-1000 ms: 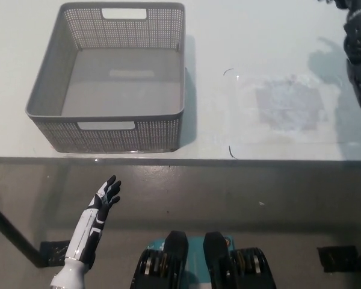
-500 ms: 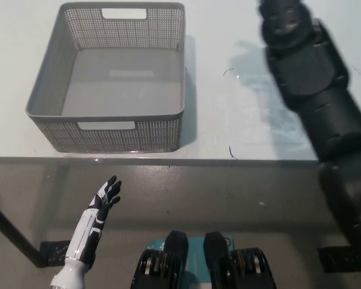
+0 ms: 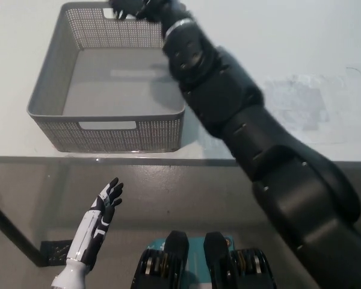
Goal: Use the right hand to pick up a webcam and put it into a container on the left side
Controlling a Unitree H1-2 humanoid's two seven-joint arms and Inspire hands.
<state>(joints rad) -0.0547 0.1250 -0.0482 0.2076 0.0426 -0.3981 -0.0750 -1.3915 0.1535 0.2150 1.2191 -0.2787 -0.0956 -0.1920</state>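
Observation:
A grey perforated basket (image 3: pixel 47 84) stands on the left part of the white table (image 3: pixel 277 48); what shows of its floor is bare. My black right arm (image 3: pixel 240 120) reaches diagonally across the table, and my right hand (image 3: pixel 132 8) hangs over the basket's far rim by the handle cut-out, partly cut off by the picture's top edge. Its dark fingers are bunched, and whether they hold something cannot be made out. No webcam shows apart from the hand. My white left hand (image 3: pixel 106 202) rests below the table's front edge at the lower left, fingers spread, holding nothing.
A pale scuffed patch (image 3: pixel 295 102) marks the tabletop right of the arm. The table's front edge (image 3: pixel 138 159) runs across the picture just below the basket. A dark table leg (image 3: pixel 12 238) slants at the lower left.
My right arm has swung from the table's right side leftward across it, and the hand now hangs over the basket's far rim. The left hand and basket have stayed put.

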